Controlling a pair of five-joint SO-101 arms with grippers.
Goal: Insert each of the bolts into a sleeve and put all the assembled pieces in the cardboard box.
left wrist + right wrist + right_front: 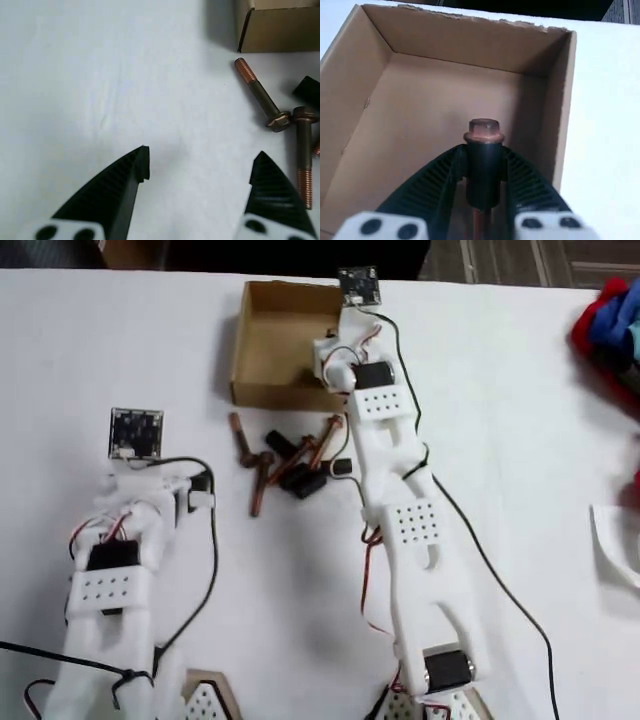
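My right gripper (482, 167) is shut on an assembled piece (482, 150), a copper bolt seated in a black sleeve, held above the floor of the cardboard box (445, 100). In the high view this arm's gripper (335, 355) hangs over the near right part of the box (275, 340). My left gripper (197, 167) stands open over bare table, at the left of the table in the high view (190, 485). Two copper bolts (262, 95) (304, 150) lie beside it. A heap of bolts and black sleeves (295, 460) lies in front of the box.
The table is covered by a white cloth (520, 380). Red and blue fabric (610, 325) sits at the far right edge, with a white curved object (615, 540) below it. Cables run along both arms.
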